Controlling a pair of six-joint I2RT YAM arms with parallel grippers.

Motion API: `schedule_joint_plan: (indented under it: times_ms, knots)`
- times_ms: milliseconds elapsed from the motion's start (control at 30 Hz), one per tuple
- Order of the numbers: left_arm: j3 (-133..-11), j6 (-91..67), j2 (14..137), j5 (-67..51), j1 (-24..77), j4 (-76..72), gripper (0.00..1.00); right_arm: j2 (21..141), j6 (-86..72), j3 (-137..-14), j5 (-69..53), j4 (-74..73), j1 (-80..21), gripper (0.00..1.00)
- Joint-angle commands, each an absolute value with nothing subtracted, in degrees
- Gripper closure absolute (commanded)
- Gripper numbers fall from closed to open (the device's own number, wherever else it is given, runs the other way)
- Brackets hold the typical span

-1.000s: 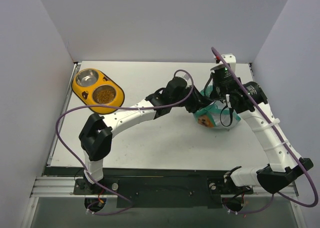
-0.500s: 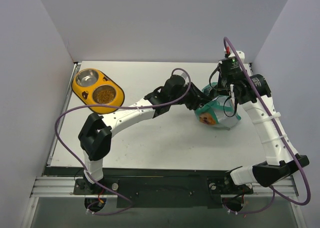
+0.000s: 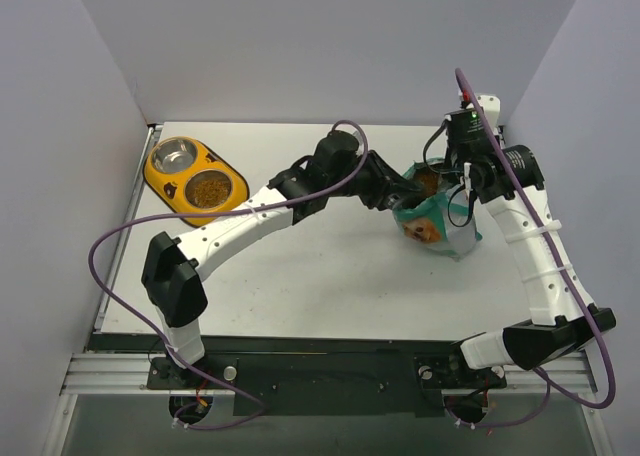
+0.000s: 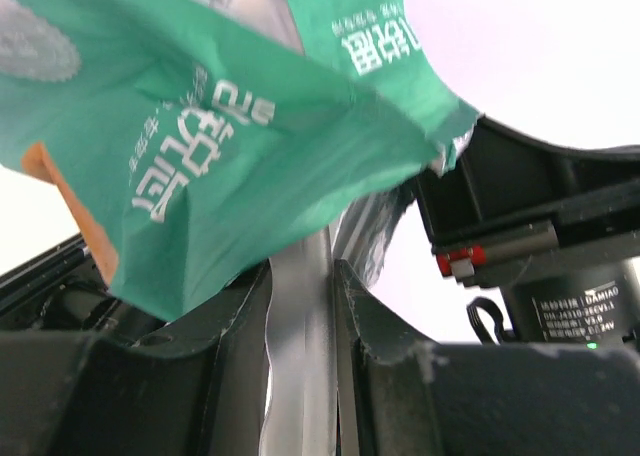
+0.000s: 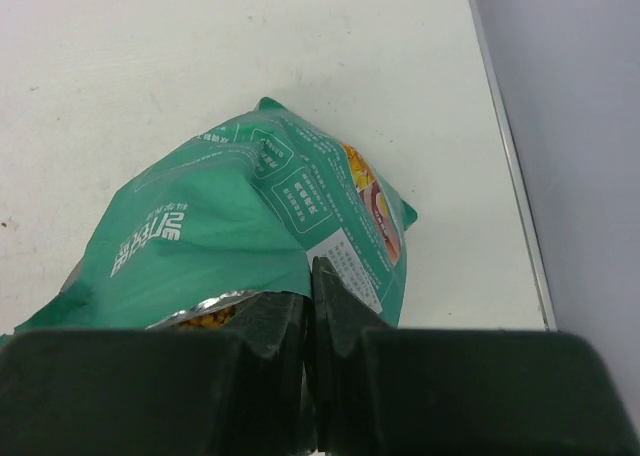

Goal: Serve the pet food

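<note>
Standing the pouch [image 3: 435, 226] up since a second ago, you now hold its mouth spread for serving. Left claw [image 4: 302, 266] grips the scoop's grey handle, jaws slightly apart. Right claw [image 5: 310, 276] is clamped tight on the pouch's lip. Pet food [image 5: 205, 319] sits just under right claw's tips, and the top view shows it well.

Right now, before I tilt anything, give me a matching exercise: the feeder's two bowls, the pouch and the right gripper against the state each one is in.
Things:
A. far bowl
B. near bowl
C. pouch
D. right gripper

States:
1. shut on the pouch's rim
2. bare steel, nothing in it
3. teal, mouth open
4. filled with kibble

Pairs: A-2, B-4, C-3, D-1.
</note>
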State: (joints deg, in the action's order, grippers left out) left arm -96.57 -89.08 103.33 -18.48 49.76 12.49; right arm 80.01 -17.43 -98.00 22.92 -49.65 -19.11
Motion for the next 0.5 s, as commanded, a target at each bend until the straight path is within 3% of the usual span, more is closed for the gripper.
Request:
schedule_joint_plan:
  times_ms: [0, 367, 467]
  knots:
    - [-103.88, -88.85, 100.98, -18.28, 48.34, 12.4, 1.0, 80.42, -15.73, -98.88, 30.68, -50.1, -17.4, 1.0]
    - [-98.79, -86.32, 97.83, -20.47, 48.25, 5.71, 1.0, 79.01, -15.29, -97.74, 31.11, -49.57, -17.4, 1.0]
    - [-92.58, -84.73, 94.49, -20.57, 48.08, 1.69, 1.0, 78.58, -15.21, -97.65, 31.38, -49.48, -17.49, 1.0]
